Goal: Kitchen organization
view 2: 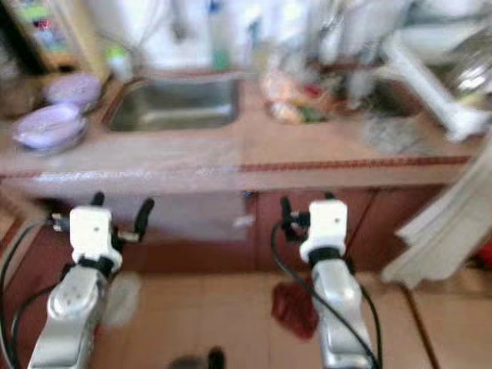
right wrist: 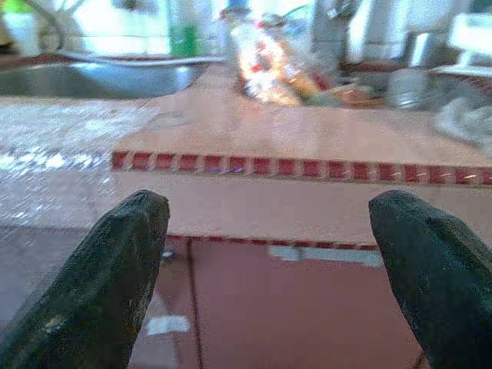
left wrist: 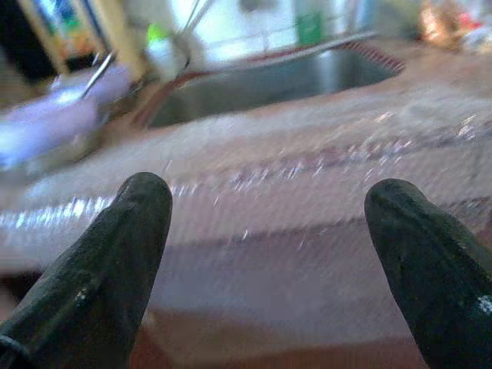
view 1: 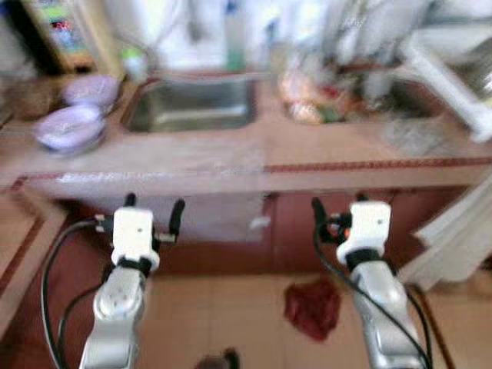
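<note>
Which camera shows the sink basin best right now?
The left eye view: the sink lies whole, seen from above, though blurred. The right eye view shows the same. The left wrist view catches it obliquely beyond the counter edge; the right wrist view catches most of it.

Bright backlight from behind the sink (view 1: 191, 104), blown highlights, blurred throughout

Ahead of both spread pairs of matt black rubbery fingers (left wrist: 115, 261) runs a polished pinkish stone counter (view 1: 231, 157) that glints wetly. Beyond the left jaws sits a dull brushed-steel sink (view 1: 192, 104), beside glossy lilac plastic bowls (view 1: 69, 127)
</note>
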You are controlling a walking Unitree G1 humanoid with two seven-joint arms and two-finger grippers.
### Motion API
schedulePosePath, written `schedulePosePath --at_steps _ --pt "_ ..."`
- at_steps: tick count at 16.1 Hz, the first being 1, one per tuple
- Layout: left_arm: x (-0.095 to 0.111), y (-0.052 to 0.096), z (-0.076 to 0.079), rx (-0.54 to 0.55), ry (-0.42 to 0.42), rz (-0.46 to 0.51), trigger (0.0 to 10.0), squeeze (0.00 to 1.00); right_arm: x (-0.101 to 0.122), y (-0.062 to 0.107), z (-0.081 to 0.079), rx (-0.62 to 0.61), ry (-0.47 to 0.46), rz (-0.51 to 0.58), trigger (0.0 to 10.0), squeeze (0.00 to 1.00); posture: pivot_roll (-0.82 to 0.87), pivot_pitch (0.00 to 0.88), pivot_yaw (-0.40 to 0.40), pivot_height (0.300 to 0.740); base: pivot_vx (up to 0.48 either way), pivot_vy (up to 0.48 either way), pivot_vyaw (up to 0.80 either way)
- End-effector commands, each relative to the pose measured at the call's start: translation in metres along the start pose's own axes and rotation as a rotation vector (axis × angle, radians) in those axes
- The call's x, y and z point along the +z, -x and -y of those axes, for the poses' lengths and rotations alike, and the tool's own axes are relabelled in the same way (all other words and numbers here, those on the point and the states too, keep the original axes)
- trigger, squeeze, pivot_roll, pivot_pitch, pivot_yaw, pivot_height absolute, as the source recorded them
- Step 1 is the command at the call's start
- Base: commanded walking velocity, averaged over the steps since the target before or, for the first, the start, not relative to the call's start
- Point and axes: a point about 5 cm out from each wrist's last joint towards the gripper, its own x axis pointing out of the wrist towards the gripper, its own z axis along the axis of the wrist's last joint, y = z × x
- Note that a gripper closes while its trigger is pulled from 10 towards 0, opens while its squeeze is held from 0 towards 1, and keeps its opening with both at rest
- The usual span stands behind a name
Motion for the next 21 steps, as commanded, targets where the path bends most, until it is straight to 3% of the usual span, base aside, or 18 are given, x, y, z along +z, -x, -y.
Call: schedulePosePath --at_steps 1,4,8,12,13,16,18,21 --pt "-0.001 0.001 -0.007 0.015 0.028 -0.028 10.0 0.0 0.0 -0.001 -0.004 0.004 -0.016 0.002 10.0 0.0 -0.04 0.0 0.057 0.74 0.0 0.0 0.79" --pt "0.0 -0.001 -0.001 -0.033 0.019 -0.019 10.0 0.0 0.0 -0.001 -0.005 -0.001 -0.035 0.008 10.0 0.0 -0.04 0.0 0.061 0.74 0.0 0.0 0.79" --pt "0.003 -0.003 0.0 -0.048 0.008 0.006 10.0 0.0 -0.001 -0.007 0.004 -0.08 -0.065 -0.013 10.0 0.0 -0.05 0.0 0.07 0.74 0.0 0.0 0.0" --pt "0.004 -0.006 -0.001 -0.031 -0.001 0.016 10.0 0.0 0.001 -0.012 0.003 -0.105 0.037 -0.009 10.0 0.0 -0.05 0.0 0.064 0.74 0.0 0.0 0.0" --pt "0.003 -0.006 0.0 -0.038 0.0 0.014 10.0 0.0 0.001 -0.012 0.0 -0.081 -0.022 -0.008 10.0 0.0 -0.05 0.0 0.064 0.74 0.0 0.0 0.0" --pt "0.002 -0.007 0.002 -0.057 0.004 0.006 10.0 0.0 0.001 -0.012 -0.005 -0.069 -0.002 -0.028 10.0 0.0 -0.05 0.0 0.064 0.74 0.0 0.0 0.0" --pt "0.001 -0.008 0.004 -0.08 0.02 -0.002 10.0 0.0 0.002 -0.013 -0.009 -0.071 0.043 -0.01 10.0 0.0 -0.04 0.0 0.058 0.74 0.0 0.266 0.0" --pt "0.0 -0.009 0.007 -0.117 0.032 -0.01 10.0 0.0 0.006 -0.01 -0.002 -0.063 -0.023 0.019 10.0 0.0 -0.04 0.0 0.058 0.74 0.0 0.48 0.0"
